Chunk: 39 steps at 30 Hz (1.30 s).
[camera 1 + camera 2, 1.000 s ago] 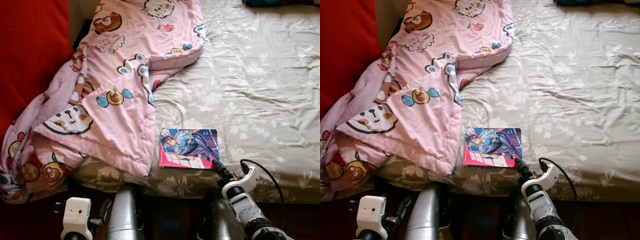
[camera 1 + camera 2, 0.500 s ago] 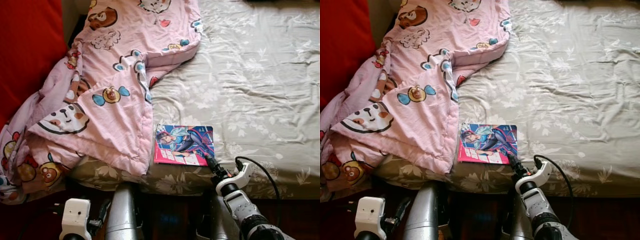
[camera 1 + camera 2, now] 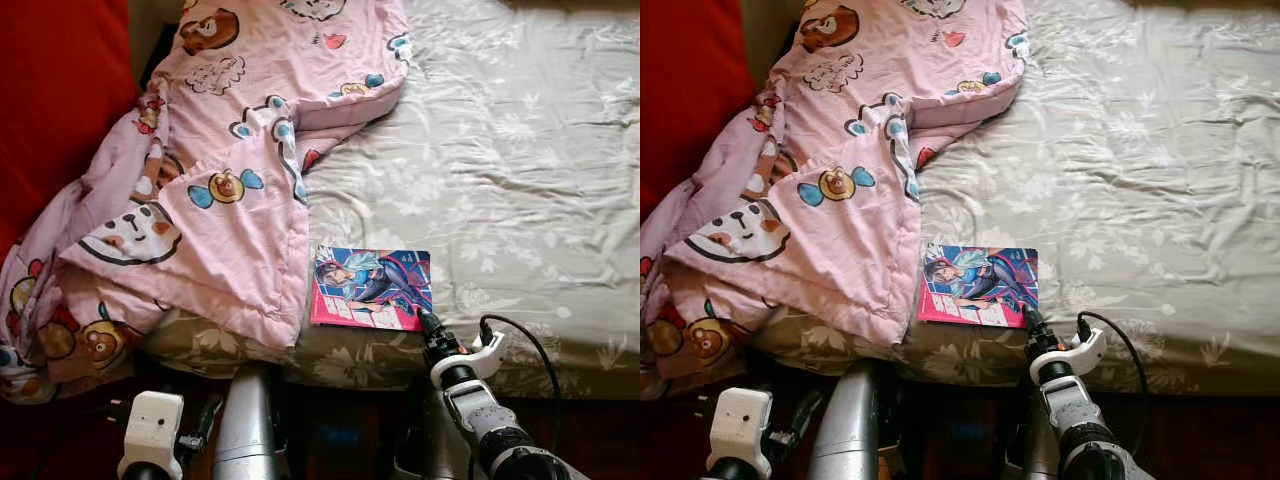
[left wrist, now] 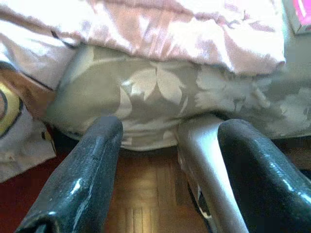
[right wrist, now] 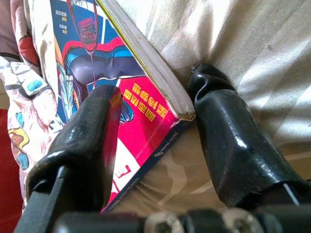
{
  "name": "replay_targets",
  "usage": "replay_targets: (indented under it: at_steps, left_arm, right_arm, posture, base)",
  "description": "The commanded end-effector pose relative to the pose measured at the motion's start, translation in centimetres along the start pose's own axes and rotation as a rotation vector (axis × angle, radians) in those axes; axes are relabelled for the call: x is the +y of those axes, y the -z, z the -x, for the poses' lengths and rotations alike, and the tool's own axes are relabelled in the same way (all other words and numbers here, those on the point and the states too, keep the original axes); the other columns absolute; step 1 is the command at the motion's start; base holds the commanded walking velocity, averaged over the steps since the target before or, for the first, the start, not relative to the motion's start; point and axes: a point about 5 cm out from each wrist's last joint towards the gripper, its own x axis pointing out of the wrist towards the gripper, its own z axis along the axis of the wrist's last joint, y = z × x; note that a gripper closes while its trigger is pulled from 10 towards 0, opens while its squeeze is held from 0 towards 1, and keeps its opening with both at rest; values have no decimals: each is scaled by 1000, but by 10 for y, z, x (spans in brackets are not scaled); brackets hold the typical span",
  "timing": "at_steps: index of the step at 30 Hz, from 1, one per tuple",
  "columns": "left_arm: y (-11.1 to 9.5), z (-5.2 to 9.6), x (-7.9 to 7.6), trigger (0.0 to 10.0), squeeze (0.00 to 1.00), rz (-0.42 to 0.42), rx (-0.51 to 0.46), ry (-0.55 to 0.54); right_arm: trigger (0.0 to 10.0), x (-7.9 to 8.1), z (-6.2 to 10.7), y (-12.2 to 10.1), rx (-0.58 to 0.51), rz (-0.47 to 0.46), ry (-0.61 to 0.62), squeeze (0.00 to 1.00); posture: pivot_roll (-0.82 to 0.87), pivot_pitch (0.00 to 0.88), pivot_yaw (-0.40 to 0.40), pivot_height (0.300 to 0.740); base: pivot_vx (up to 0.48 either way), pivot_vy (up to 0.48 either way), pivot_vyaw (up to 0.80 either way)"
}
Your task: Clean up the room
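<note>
Thin, light, slightly floppy comic book [image 3: 371,288] lies flat at lower centre on the bed [image 3: 520,180] edge beside the pink blanket [image 3: 220,190], right gripper [image 5: 155,141] open, straddling its near corner, nothing clamped yet; best pinched at that corner; left gripper [image 4: 165,165] open, idle.

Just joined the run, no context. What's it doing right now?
The robot stands at the bed. Its right gripper is at the near corner of a comic book on the sheet; the wrist view shows open fingers straddling that corner, not clamped. A pink blanket lies beside the book. The left gripper hangs open below the mattress edge.
</note>
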Motion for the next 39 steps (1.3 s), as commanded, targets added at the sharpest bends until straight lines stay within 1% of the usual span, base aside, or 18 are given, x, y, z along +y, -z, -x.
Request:
replay_targets:
  at_steps: [1,4,10,11,12,13,21,22,23,27,34,39]
  left_arm:
    - [7,6,4,10000,0,-2,46,-10]
    - [7,7,3,10000,0,-1,49,-10]
    - [7,5,2,10000,0,-1,51,-10]
    - [7,5,2,10000,0,-1,51,-10]
    - [7,5,2,10000,0,-2,50,-10]
    - [7,5,2,10000,0,-3,50,-10]
    - [8,2,0,10000,0,-14,46,-2]
    - [8,2,0,10000,0,13,46,-17]
    - [8,2,0,10000,0,23,47,-23]
    - [8,0,1,10000,0,16,45,-24]
    - [10,-3,2,10000,0,15,42,-33]
    - [9,-13,3,10000,0,2,28,-35]
  right_arm:
    - [10000,-2,1,28,113,-47,28,0]
    - [10000,2,0,33,137,-51,-1,0]
    - [10000,5,-2,35,154,-41,-25,0]
    - [9569,5,-2,35,154,-41,-25,0]
    - [9569,5,-2,35,153,-43,-25,0]
    - [0,5,-2,35,152,-44,-25,0]
    - [0,0,2,31,144,-40,-17,0]
    - [0,-1,2,31,146,-35,-11,0]
    - [0,-2,3,32,148,-34,-10,0]
    - [0,-4,4,32,148,-38,-4,0]
    - [0,-3,4,35,143,-52,-12,0]
    - [0,3,0,33,118,-74,-37,0]
  posture:
    - [327,333,58,582]
    - [323,330,59,582]
    - [323,329,54,582]
    - [323,329,54,582]
    - [323,329,54,582]
    - [323,329,54,582]
    - [310,324,50,582]
    - [310,324,50,582]
    - [308,322,47,582]
    - [312,318,44,582]
    - [312,295,42,582]
    - [307,250,38,582]
  base:
    - [0,0,0]
    - [0,0,0]
    - [0,0,0]
    - [0,0,0]
    - [0,0,0]
    - [0,0,0]
    - [0,0,0]
    - [0,0,0]
    - [0,0,0]
    - [0,0,0]
    - [0,0,0]
    - [0,0,0]
